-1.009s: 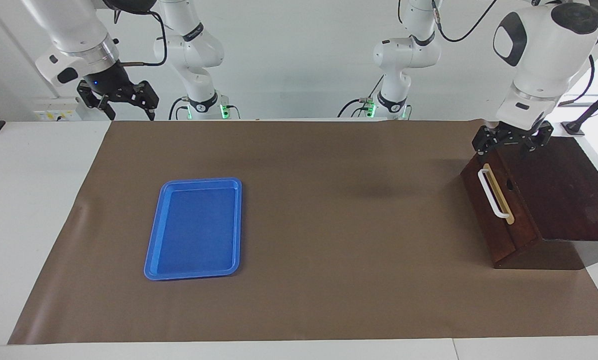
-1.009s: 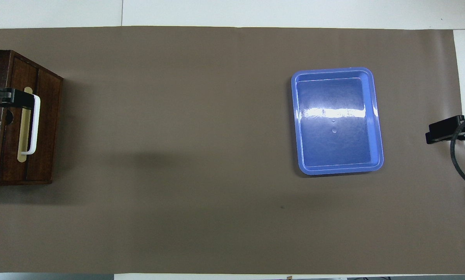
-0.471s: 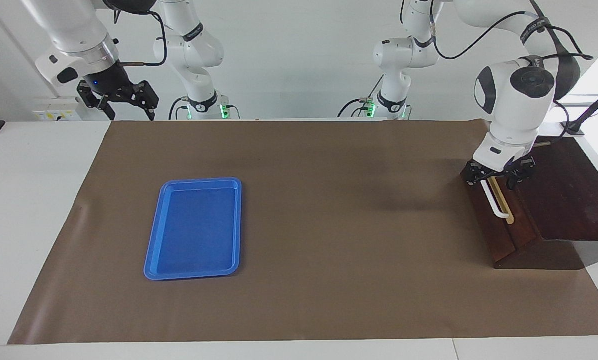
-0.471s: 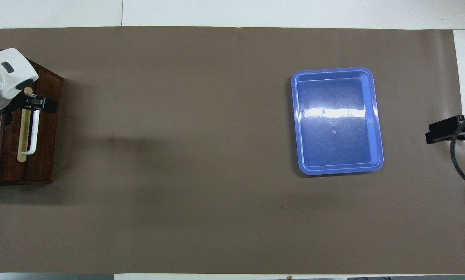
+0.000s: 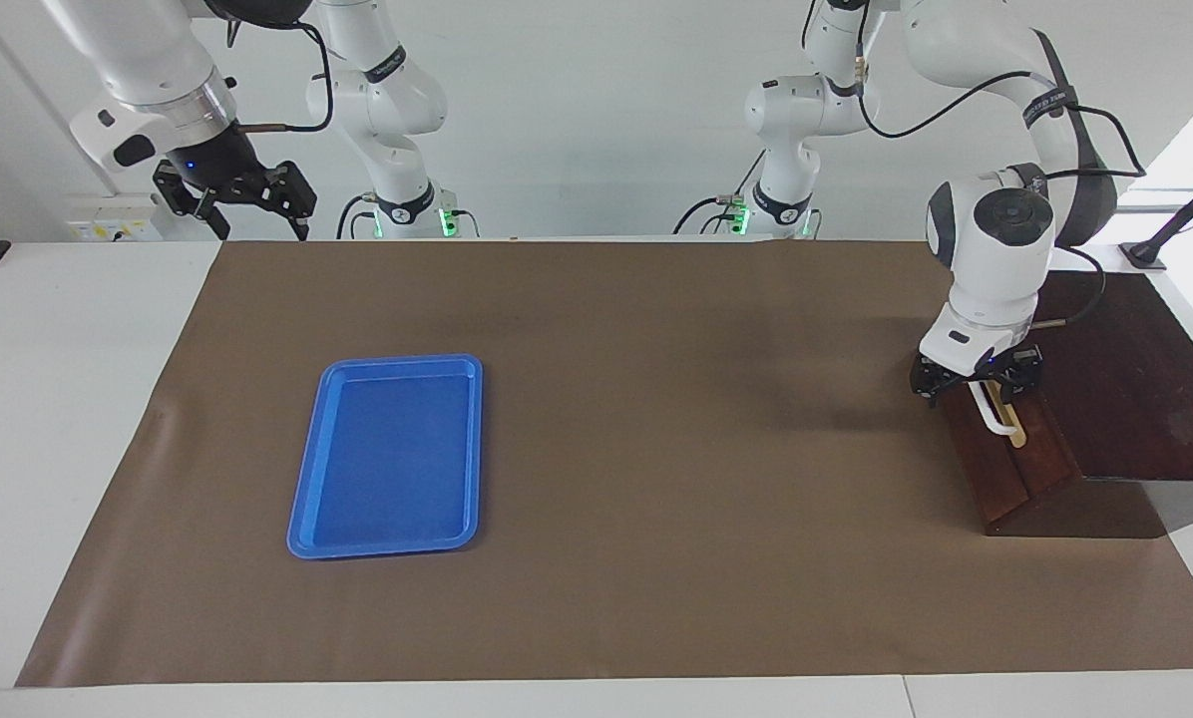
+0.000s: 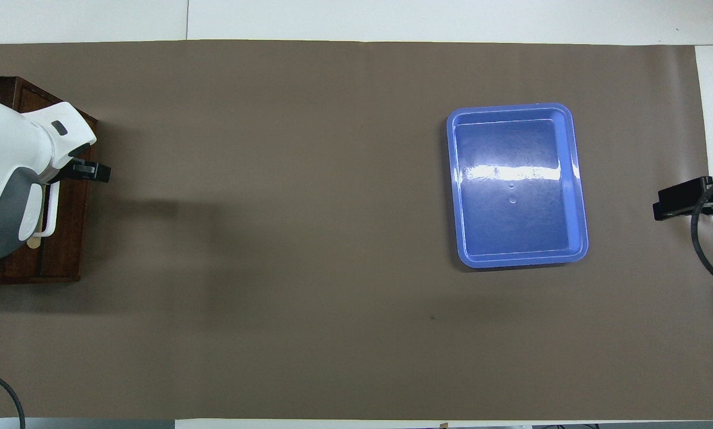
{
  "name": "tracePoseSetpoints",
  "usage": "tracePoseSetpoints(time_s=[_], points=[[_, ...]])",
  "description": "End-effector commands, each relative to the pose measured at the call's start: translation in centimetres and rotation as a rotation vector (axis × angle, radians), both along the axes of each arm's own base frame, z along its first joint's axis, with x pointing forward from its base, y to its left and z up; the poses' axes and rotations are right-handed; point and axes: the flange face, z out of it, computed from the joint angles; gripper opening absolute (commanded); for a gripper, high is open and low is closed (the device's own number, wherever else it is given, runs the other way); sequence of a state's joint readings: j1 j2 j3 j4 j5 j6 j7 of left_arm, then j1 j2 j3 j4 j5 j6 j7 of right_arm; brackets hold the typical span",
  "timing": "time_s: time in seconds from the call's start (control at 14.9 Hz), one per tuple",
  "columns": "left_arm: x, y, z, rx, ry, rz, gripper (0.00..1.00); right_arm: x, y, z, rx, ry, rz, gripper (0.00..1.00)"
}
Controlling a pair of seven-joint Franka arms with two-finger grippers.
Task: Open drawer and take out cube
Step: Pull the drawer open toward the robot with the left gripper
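The dark wooden box (image 5: 1125, 399) stands at the left arm's end of the table. Its drawer (image 5: 1005, 479) is closed, and it also shows in the overhead view (image 6: 64, 244). My left gripper (image 5: 977, 383) is low at the drawer's front, open, with a finger on each side of the white loop handle (image 5: 997, 423). In the overhead view the wrist covers most of the handle (image 6: 49, 225) and one finger (image 6: 94, 173) sticks out past the drawer front. My right gripper (image 5: 249, 204) waits open, raised over the right arm's end of the table. The yellow cube is hidden.
A flat blue tray (image 5: 387, 454) lies empty on the brown mat (image 5: 656, 449) toward the right arm's end, also in the overhead view (image 6: 517, 185). White table surface borders the mat.
My left gripper has come down from the box's top edge and along the drawer front to straddle the handle. The drawer has stayed closed. The right arm has not moved.
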State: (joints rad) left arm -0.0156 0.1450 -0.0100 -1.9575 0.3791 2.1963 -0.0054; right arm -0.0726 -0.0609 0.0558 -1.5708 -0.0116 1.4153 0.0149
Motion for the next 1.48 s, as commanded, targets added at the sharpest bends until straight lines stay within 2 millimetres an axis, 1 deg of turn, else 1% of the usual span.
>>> tracePoseSetpoints(time_s=[0.0,0.13,0.2,0.27,0.34,0.54,0.81,1.01,1.41], points=[[-1.4,0.1,-1.4,0.004,-0.025,-0.004,1.00,-0.5,-0.4,0.2,0.020,-0.007,0.011,1.00],[-1.5,0.0,-2.1,-0.001,-0.024,-0.003,1.00,-0.5,-0.5,0.2,0.020,-0.008,0.010,1.00],[-1.4,-0.9,-2.4,-0.011,-0.042,0.030,1.00,-0.5,-0.6,0.2,0.020,-0.008,0.008,1.00],[-1.3,-2.4,-2.4,-0.025,-0.066,0.079,1.00,-0.5,-0.7,0.2,0.020,-0.008,0.007,1.00],[-1.4,-4.4,-2.3,-0.033,-0.077,0.088,1.00,-0.5,-0.7,0.2,0.020,-0.008,0.007,1.00],[-2.0,-9.0,-2.1,-0.056,-0.101,0.138,1.00,-0.5,-0.7,0.2,0.020,-0.008,0.007,1.00],[-2.7,-12.5,-2.0,-0.078,-0.101,0.172,1.00,-0.5,-0.8,0.2,0.020,-0.008,0.005,1.00],[-3.0,-14.2,-1.7,-0.089,-0.094,0.173,1.00,-0.5,-0.6,0.2,0.020,-0.008,0.010,1.00],[-3.4,-16.0,-1.4,-0.107,-0.106,0.193,1.00,-0.5,-0.4,0.2,0.020,-0.007,0.014,1.00]])
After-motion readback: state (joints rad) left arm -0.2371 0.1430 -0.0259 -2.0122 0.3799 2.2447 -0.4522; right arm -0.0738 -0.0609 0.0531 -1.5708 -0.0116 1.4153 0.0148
